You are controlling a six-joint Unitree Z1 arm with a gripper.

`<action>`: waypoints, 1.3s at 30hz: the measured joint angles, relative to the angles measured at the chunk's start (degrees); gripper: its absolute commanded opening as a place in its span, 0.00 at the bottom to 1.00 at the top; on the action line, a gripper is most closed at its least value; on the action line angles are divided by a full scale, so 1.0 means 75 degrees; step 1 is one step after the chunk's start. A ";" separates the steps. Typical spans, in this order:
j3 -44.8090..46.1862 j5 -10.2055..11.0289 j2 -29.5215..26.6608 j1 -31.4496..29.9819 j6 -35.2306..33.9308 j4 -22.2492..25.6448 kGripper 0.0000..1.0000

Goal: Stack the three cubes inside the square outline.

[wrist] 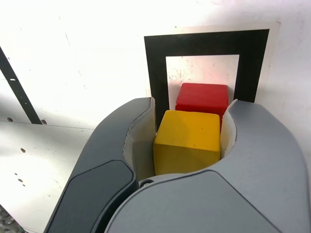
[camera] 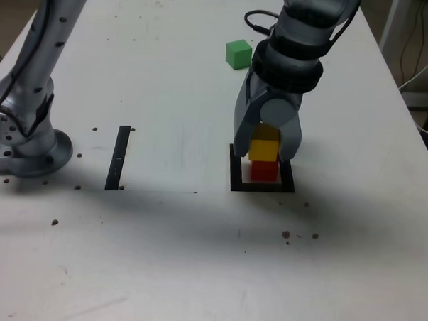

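The gripper (wrist: pixel 193 101) is closed on the matte yellow cube (wrist: pixel 188 133), near the solid red cube (wrist: pixel 203 97); stacking seems in hand, next needs careful aligning before release

You have three cubes in the exterior view: one green (camera: pixel 238 54) at upper centre, one yellow (camera: pixel 263 149) and one red (camera: pixel 264 171) right of centre, plus one square outline (camera: pixel 263 187) and one black strip (camera: pixel 118 158) at centre left

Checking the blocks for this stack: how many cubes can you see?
3: the yellow cube between the fingers, the red cube inside the square outline, the green cube beyond.
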 measured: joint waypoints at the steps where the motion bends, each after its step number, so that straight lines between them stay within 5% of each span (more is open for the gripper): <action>1: 0.0010 0.0000 0.0000 0.0016 0.0051 -0.0029 0.78; 6: 0.0042 -0.0001 0.0000 0.0052 0.0166 -0.0117 0.93; 21: 0.0236 0.0003 -0.0308 0.0059 0.0178 -0.0120 0.98; 32: 0.0578 0.0455 -0.1403 0.0209 0.0162 0.0160 0.98; 39: 0.0827 0.0481 -0.1581 0.0571 0.0262 0.0165 0.98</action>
